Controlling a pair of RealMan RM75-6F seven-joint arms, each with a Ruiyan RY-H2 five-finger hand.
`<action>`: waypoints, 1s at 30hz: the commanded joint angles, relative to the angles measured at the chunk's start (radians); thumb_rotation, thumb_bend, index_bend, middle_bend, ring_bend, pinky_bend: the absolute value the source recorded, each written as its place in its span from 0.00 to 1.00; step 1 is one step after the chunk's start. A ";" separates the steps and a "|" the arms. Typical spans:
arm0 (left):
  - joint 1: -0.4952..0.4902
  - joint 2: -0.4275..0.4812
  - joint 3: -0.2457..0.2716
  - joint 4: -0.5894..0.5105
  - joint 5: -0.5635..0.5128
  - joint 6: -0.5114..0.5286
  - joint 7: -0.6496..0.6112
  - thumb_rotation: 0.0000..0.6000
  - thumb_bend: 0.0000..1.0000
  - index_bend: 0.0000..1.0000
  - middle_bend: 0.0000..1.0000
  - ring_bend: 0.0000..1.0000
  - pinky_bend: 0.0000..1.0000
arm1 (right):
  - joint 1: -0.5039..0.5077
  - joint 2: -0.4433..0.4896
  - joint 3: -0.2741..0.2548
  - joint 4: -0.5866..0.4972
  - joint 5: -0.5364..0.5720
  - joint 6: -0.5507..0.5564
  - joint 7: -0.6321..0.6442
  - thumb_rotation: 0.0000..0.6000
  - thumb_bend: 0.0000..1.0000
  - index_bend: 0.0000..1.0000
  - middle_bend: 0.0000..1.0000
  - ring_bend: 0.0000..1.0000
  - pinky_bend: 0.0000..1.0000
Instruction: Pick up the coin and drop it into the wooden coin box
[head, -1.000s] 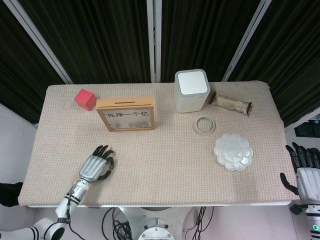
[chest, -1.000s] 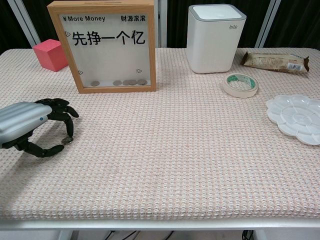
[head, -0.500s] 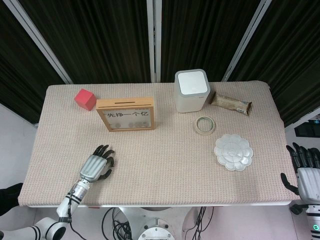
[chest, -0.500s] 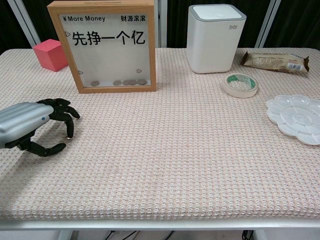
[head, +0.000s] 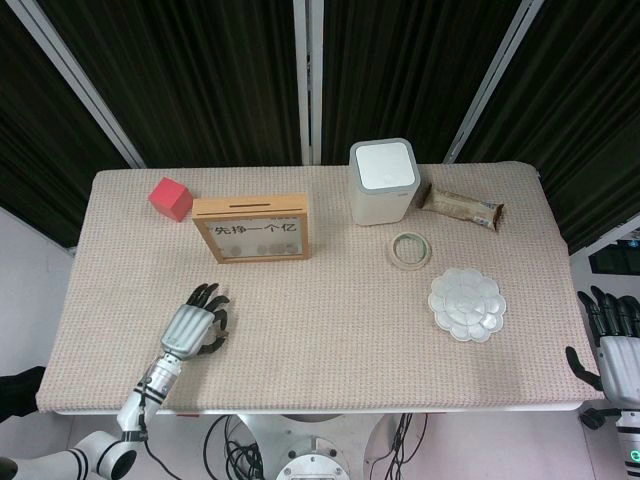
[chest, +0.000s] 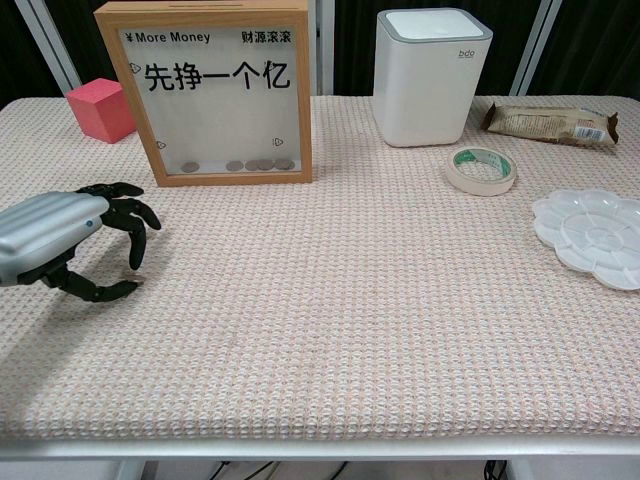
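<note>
Since the earlier frame the left hand had lifted slightly off the table toward the wooden coin box, fingers curled toward the thumb, the coin too small to make out; right hand waited spread off-table.

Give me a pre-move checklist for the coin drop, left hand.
1. Coin between left hand fingers: cannot tell, no coin shows in either view.
2. Slot on top of the wooden coin box uncovered: ok.
3. Cloth between left hand and box bare: ok.
4. Red cube apart from box: ok.
5. Right hand off the table's right edge, holding nothing: ok.
</note>
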 joint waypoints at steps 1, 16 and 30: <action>-0.002 -0.001 -0.003 0.002 -0.005 -0.003 0.000 1.00 0.32 0.57 0.23 0.04 0.09 | 0.001 0.000 -0.001 0.000 -0.003 -0.001 0.000 1.00 0.31 0.00 0.00 0.00 0.00; -0.010 0.005 -0.002 -0.009 -0.015 -0.017 0.014 1.00 0.38 0.59 0.24 0.04 0.09 | 0.002 -0.001 -0.001 0.005 0.002 -0.007 0.005 1.00 0.31 0.00 0.00 0.00 0.00; 0.028 0.118 0.010 -0.191 0.008 0.066 0.025 1.00 0.41 0.61 0.25 0.04 0.09 | 0.000 0.010 0.005 0.001 -0.005 0.006 0.022 1.00 0.31 0.00 0.00 0.00 0.00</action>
